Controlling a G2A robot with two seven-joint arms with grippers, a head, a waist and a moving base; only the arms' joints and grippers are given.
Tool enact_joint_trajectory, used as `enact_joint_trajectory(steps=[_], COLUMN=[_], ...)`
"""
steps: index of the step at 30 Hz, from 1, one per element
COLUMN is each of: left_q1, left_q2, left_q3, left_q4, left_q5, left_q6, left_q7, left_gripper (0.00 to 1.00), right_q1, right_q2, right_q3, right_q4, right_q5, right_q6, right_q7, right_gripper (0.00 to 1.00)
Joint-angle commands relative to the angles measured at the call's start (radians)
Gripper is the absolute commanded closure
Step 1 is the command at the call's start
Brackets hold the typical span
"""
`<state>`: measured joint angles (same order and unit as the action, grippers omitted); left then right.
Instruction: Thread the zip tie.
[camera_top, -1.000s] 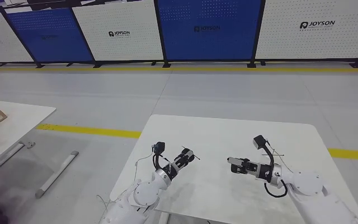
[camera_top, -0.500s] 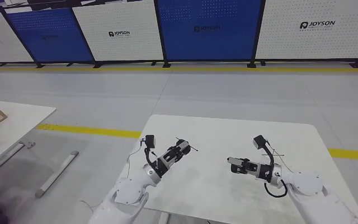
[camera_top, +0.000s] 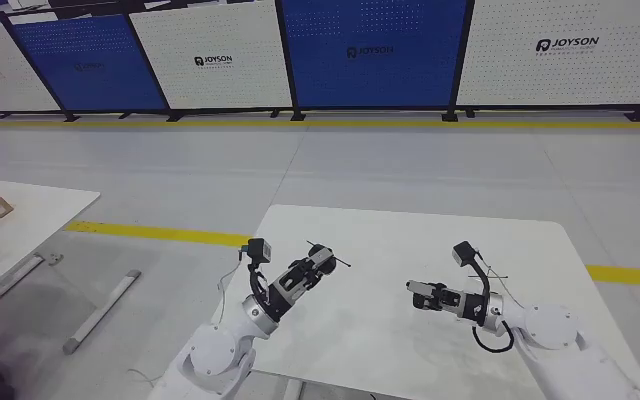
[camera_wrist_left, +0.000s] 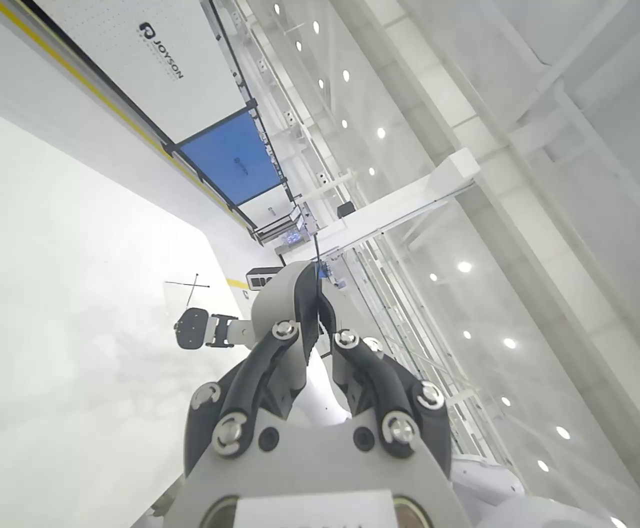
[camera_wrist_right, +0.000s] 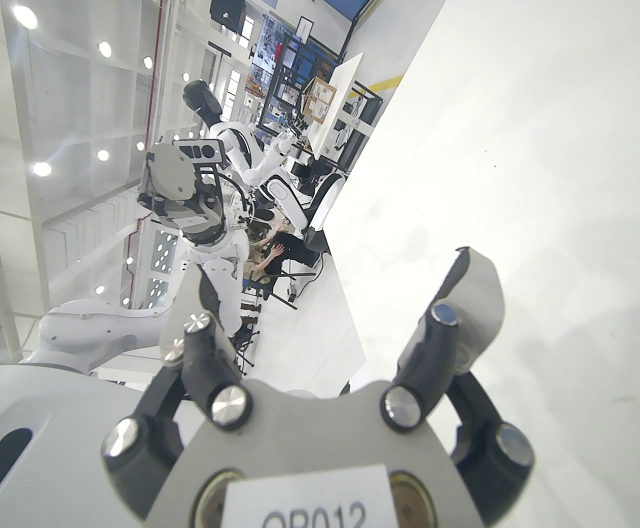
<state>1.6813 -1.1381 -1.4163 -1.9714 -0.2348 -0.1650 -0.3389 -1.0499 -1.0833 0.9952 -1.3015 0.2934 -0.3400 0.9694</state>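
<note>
Grips a thin black zip tie (camera_wrist_left: 317, 250) in the left claw (camera_wrist_left: 314, 280), pads pressed flat together on it with no gap to be seen. Lets a fine length of the tie stand straight out past the fingertips. From above, shows short black ends on both sides of that claw. Carries the claw clear of the white table (camera_top: 400, 235), tipped upward, touching only the tie.

Spreads the right claw (camera_wrist_right: 333, 267) wide, fingers (camera_wrist_right: 475, 285) well apart, with nothing between them and nothing touched. Hovers it low over the table, facing the left claw across a bare stretch and well apart from it. Has two crossed thin black strips (camera_top: 496, 277) lying flat on the table behind the right claw, just beside that arm's wrist and far from the held tie.

Against a second ago:
- Has swung the left claw, tie still pinched, away from the right claw and a little farther out from the robot, widening the gap between the two.
- Has shifted the left elbow and forearm outward toward the table's edge as well.
- Made that travel over the whole second, with a clear shift still in the last half.
- Shows no change in the right claw: same spot, same wide spread.
- Shows none in the crossed strips either.
</note>
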Motion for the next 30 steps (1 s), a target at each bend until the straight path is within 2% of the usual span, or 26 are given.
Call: enact_joint_trajectory(steps=[1,6,9,10,20,23,25,30], left_q1=[-0.027,-0.067,-0.080,-0.086,-0.088,-0.083,-0.078,-0.080], left_q2=[-0.003,-0.008,-0.010,-0.011,-0.012,-0.014,-0.013,-0.012], left_q3=[0.029,0.076,0.090,0.090,0.094,0.101,0.101,0.113], left_q4=[0.044,0.120,0.148,0.156,0.158,0.143,0.144,0.182], left_q5=[0.029,0.071,0.090,0.099,0.104,0.075,0.072,0.121], left_q6=[0.007,-0.007,-0.012,-0.015,-0.021,-0.065,-0.070,-0.060], left_q7=[0.008,0.020,0.032,0.054,0.066,0.065,0.052,0.052], left_gripper=[1.00,1.00,1.00,1.00,1.00,1.00,1.00,1.00], right_q1=[0.000,0.000,0.000,0.000,0.000,0.000,0.000,0.000], right_q2=[0.000,0.000,0.000,0.000,0.000,0.000,0.000,0.000], right_q3=[0.000,0.000,0.000,0.000,0.000,0.000,0.000,0.000], right_q4=[0.000,0.000,0.000,0.000,0.000,0.000,0.000,0.000], right_q5=[0.000,0.000,0.000,0.000,0.000,0.000,0.000,0.000], right_q6=[0.000,0.000,0.000,0.000,0.000,0.000,0.000,0.000], right_q7=[0.000,0.000,0.000,0.000,0.000,0.000,0.000,0.000], right_gripper=[0.00,0.00,0.00,0.00,0.00,0.00,0.00,0.00])
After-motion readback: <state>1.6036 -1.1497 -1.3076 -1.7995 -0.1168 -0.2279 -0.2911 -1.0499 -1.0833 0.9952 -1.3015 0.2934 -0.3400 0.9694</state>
